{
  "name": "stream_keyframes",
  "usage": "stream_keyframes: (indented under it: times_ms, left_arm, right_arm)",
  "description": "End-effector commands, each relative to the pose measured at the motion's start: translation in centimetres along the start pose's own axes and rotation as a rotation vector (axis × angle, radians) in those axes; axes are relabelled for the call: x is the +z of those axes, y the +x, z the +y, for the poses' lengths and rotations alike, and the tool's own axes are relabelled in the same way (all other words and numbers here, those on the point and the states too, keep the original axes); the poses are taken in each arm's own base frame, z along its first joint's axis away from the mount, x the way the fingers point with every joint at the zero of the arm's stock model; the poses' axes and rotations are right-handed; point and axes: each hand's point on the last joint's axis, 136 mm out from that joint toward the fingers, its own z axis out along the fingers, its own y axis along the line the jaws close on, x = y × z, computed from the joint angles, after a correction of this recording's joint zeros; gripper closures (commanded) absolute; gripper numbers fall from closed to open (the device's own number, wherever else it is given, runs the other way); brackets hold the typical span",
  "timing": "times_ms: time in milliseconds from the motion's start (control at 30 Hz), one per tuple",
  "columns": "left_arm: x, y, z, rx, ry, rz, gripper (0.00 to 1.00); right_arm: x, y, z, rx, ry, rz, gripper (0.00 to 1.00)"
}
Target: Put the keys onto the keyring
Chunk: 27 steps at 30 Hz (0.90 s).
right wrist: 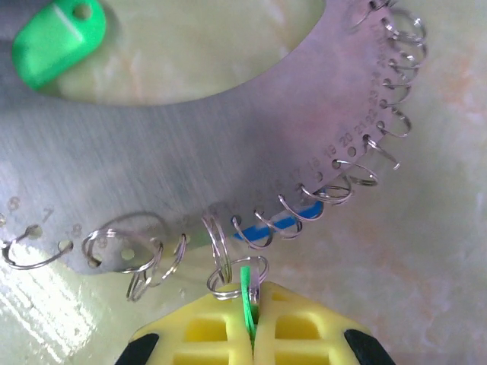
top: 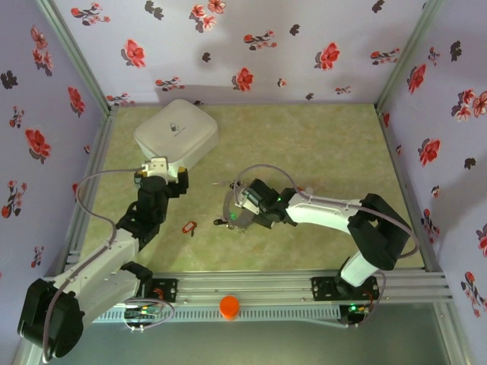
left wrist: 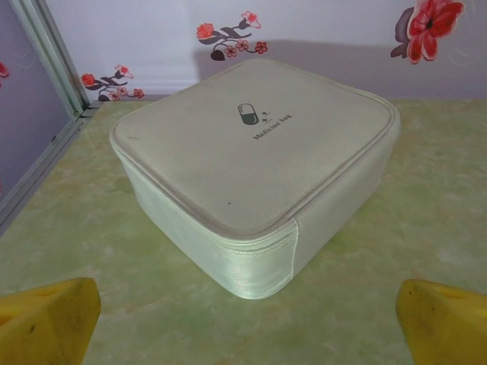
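Lilac walls (top: 251,46) w/ red flower print, pale green marbled tabletop (top: 319,144), alu rails (top: 251,285) in front.

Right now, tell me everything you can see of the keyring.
The keyring is a flat, curved band of dull grey metal lying flat on the green table. Numbered holes run along its outer edge, most carrying a small wire split ring. A blue tag peeks out from under that edge. The right tool, shut on a thin green piece, sits right at the rings on that edge.
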Motion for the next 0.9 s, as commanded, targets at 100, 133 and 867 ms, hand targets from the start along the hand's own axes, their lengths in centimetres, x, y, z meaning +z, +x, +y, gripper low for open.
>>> stream_keyframes:
  times_ms: [100,133,867]
  left_arm:
    - [0.2,-1.6,-0.3,-0.053,0.006,0.023,0.00]
    - [0.2,-1.6,-0.4,-0.057,0.005,0.035,0.00]
    - [1.9,2.2,-9.0,0.119,0.214,0.352,0.00]
  right_arm:
    - [0.3,1.7,1.0,-0.053,-0.024,0.062,0.89]
    - [0.3,1.7,1.1,-0.053,-0.029,0.061,0.84]
    - [-6.5,-4.1,-7.1,0.804,0.157,-0.339,0.66]
